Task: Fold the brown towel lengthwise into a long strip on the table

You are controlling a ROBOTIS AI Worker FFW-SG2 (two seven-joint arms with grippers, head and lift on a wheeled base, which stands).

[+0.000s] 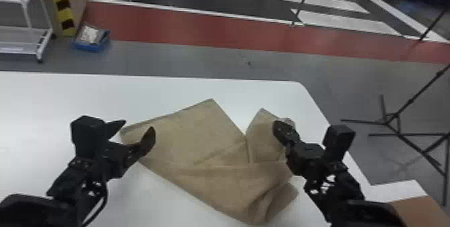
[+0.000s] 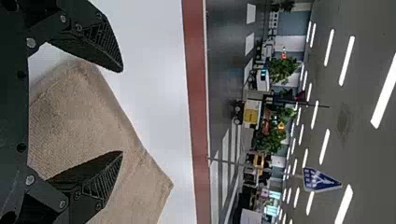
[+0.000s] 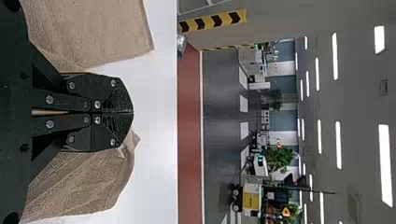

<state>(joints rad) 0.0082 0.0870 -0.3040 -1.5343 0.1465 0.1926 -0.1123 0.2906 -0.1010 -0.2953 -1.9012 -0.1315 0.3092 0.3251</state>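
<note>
The brown towel (image 1: pixel 207 139) lies crumpled and partly folded on the white table, with one broad flap toward the back and bunched folds near the front right. My left gripper (image 1: pixel 137 127) stands open at the towel's left corner. In the left wrist view, the left gripper (image 2: pixel 122 112) has its two fingers apart, with towel (image 2: pixel 79 116) behind the gap. At the towel's right part is my right gripper (image 1: pixel 283 127). Seen from its wrist, the right gripper (image 3: pixel 132 112) has its fingers together, with towel (image 3: pixel 93 182) bunched at them; they pinch the cloth.
The white table (image 1: pixel 60 92) has its far edge behind the towel and its right edge beside my right arm. A brown and white box (image 1: pixel 415 206) stands at the lower right. Beyond the table are a black tripod stand (image 1: pixel 398 116) and a blue bin (image 1: pixel 92 44) on the floor.
</note>
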